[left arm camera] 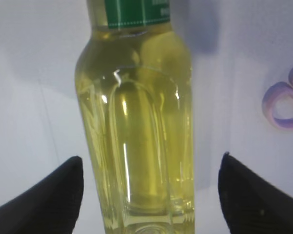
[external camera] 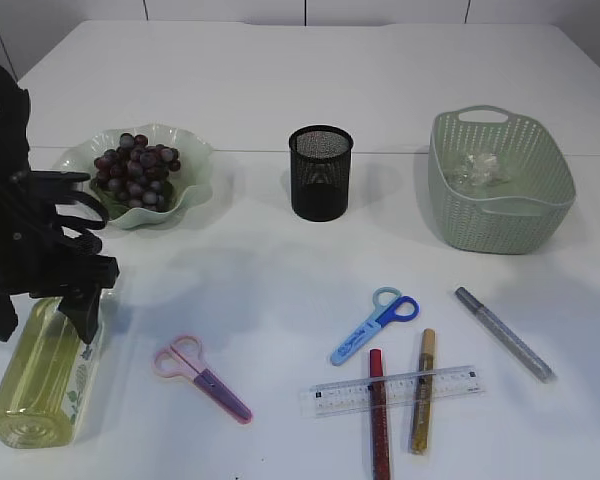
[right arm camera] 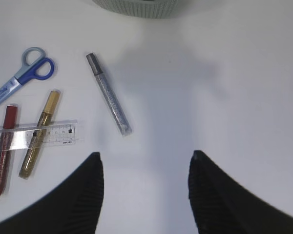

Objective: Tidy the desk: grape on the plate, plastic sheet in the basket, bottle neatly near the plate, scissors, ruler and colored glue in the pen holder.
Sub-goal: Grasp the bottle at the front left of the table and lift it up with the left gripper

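Clearly lying flat at the table's (external camera: 280, 90) front left, the bottle (external camera: 42, 375) holds yellow liquid under a green label, its writing unreadable; both grippers stand spread, empty.

The bottle (left arm camera: 136, 126) is cut off top and bottom; the pink scissors (left arm camera: 285, 100) by the right edge.

glossy clear bottle (left arm camera: 136, 126), black mesh pen holder (external camera: 320, 172)
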